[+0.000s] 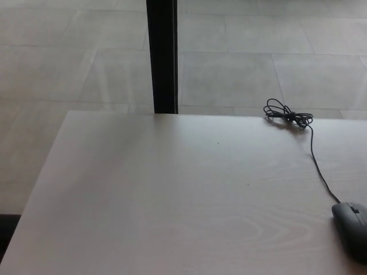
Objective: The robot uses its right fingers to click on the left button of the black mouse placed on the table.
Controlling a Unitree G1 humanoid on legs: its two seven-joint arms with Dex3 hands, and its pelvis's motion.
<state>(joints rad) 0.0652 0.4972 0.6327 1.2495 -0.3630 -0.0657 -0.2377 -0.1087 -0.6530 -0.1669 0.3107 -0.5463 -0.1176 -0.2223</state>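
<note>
The black mouse (351,229) lies on the pale wooden table (172,195) at the lower right, partly cut off by the picture's edge. Its top and scroll wheel are bare, with nothing touching them. Its thin black cable (319,172) runs toward the table's far edge and ends in a coiled bundle (288,116). Neither of my hands shows in the head view.
A black vertical post (162,57) stands behind the table's far edge, left of centre. Grey floor tiles (241,69) lie beyond. The table's left edge (40,183) slants down to the lower left corner.
</note>
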